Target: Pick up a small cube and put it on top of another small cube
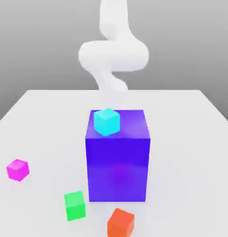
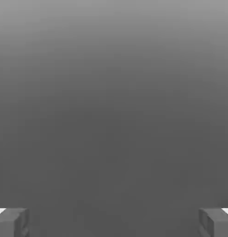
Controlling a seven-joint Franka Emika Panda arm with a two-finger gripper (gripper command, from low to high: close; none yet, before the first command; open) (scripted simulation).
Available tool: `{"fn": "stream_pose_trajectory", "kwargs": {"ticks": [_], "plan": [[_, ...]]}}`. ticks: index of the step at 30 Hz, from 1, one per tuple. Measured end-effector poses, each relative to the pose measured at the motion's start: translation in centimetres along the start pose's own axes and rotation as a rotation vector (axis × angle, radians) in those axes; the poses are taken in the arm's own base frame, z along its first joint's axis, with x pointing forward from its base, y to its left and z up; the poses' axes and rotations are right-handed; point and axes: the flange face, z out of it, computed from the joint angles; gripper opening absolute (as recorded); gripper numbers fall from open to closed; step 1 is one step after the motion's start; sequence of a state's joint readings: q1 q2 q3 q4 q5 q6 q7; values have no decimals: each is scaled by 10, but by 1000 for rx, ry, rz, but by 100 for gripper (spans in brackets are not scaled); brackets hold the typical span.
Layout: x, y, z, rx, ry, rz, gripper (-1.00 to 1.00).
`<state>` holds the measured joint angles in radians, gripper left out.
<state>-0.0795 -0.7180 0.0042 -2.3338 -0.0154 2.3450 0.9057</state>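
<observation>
Pincer point(image 2: 114, 222) gapes wide; magenta cube point(image 1: 17, 169) sits on table point(image 1: 46, 120).

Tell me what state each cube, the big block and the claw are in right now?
Pink cube: on the table, apart from the rest.
Green cube: on the table, untouched.
Orange cube: on the table.
Cyan cube: resting on the blue-purple block.
Claw: open, holding nothing.

We saw the exterior view look from slightly above across the worktop point(image 1: 41, 115), facing the white arm point(image 1: 113, 55) behind a big blue block point(image 1: 118, 157). The hand view looked past its two finger tips point(image 2: 11, 222) onto flat grey. We found nothing shared between them.
</observation>
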Motion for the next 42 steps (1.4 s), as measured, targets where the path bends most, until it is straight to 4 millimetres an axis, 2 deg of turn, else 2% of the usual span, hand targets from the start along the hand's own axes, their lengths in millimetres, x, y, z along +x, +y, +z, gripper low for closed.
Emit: {"fn": "stream_pose_trajectory", "kwargs": {"ticks": [3,6,12,16,20,23,25,31,32,38,42], "plan": [[22,34,63,-117,8,189,0],[40,79,118,-223,21,376,0],[61,193,206,-420,55,758,0],[58,280,248,-541,83,1019,0],[43,373,274,-658,121,1300,0],[19,438,286,-739,147,1510,0],[-2,471,295,-790,156,1632,0],[-35,512,340,-813,161,1686,0],[-39,516,345,-814,161,1686,-100],[-41,518,348,-813,162,1686,-100],[-28,503,327,-811,161,1688,-100]]}}
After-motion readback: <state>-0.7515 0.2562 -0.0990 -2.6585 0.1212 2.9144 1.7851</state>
